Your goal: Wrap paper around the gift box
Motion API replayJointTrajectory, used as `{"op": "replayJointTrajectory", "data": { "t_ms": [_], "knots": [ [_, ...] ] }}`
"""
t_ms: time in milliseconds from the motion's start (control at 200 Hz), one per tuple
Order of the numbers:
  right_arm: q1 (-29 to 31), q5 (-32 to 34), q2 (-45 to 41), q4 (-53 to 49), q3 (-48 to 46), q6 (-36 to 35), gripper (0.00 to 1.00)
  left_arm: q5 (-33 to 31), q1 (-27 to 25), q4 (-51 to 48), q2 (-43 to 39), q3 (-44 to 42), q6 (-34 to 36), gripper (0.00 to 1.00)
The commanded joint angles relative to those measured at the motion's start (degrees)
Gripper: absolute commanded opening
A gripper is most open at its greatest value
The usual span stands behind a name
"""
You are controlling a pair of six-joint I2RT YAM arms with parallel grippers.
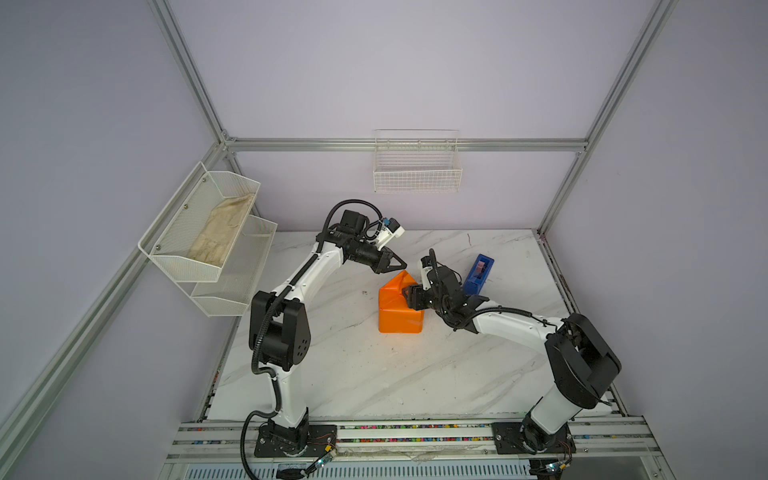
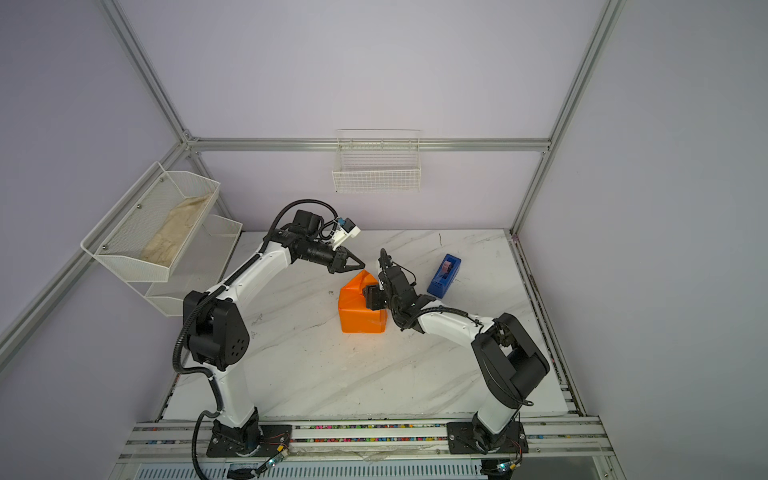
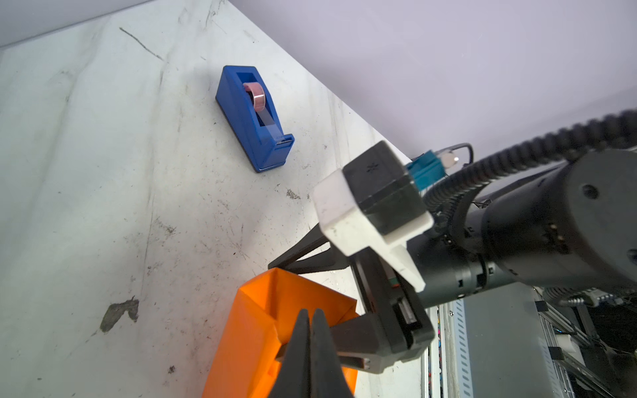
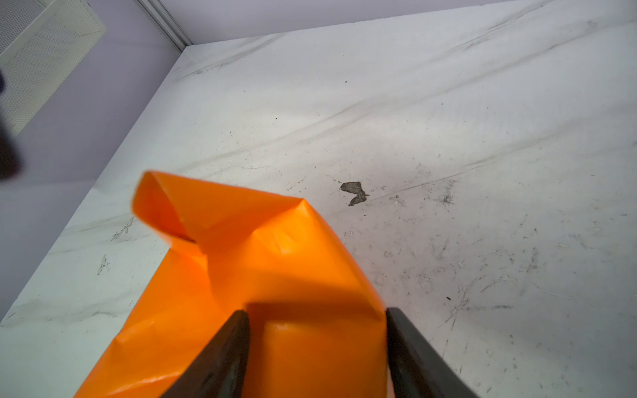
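Orange paper (image 1: 399, 320) sits as a parcel in the middle of the bench (image 1: 374, 374), and the gift box itself is hidden inside it.

From the left, the left gripper (image 1: 404, 264) hangs just over the parcel's far end with its fingers (image 3: 303, 330) pressed flat together. I cannot tell whether a paper edge is nipped between them. Below it, that far end gapes open, with one flap standing up to a peak.

The parcel's long axis runs from the near edge of the bench toward the back wall. The open mouth points at the wall, and the near end looks folded shut.

On the right, the right gripper (image 1: 409, 298) is at the parcel. Its fingers (image 4: 238, 344) are spread fairly wide and straddle a corner of the orange paper, not yet closed on it. Further right, well apart, the blue tape dispenser (image 1: 478, 274) stands free.

I'd say the far-end fold is the step in hand. Next, the peaked flap needs pressing down flat against the end while the right side keeps the parcel from sliding, and then tape.
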Motion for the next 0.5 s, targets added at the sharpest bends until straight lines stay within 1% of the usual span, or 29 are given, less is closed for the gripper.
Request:
{"op": "replayJointTrajectory", "data": {
  "t_ms": [0,70,95,150,230,355,495],
  "knots": [
    [1.0,-3.0,3.4,-9.9,-2.0,-1.2,0.63,1.2,-0.7,0.6,-2.0,-3.2,-0.2,0.04],
    [1.0,-3.0,3.4,-9.9,-1.9,-1.2,0.63,-2.3,-0.8,0.5,-2.3,-3.0,-1.0,0.12],
    [1.0,-3.0,3.4,-10.0,-1.9,-1.2,0.63,-3.1,-0.7,0.6,-2.5,-2.8,-1.0,0.15],
    [1.0,-3.0,3.4,-10.0,-1.9,-1.4,0.63,-5.2,-0.7,0.8,-2.7,-1.9,-1.6,0.24],
    [1.0,-3.1,3.5,-10.0,-1.8,-1.3,0.63,-7.9,-0.8,1.6,-3.2,-0.6,-2.1,0.33],
    [1.0,-3.1,3.4,-10.1,-1.7,-1.3,0.63,-11.1,-0.6,1.2,-3.1,0.6,-0.3,0.35],
    [1.0,-2.8,3.3,-10.4,-1.8,-1.4,0.63,-9.5,0.6,-2.7,-2.1,1.2,3.7,0.35]
  ]
}}
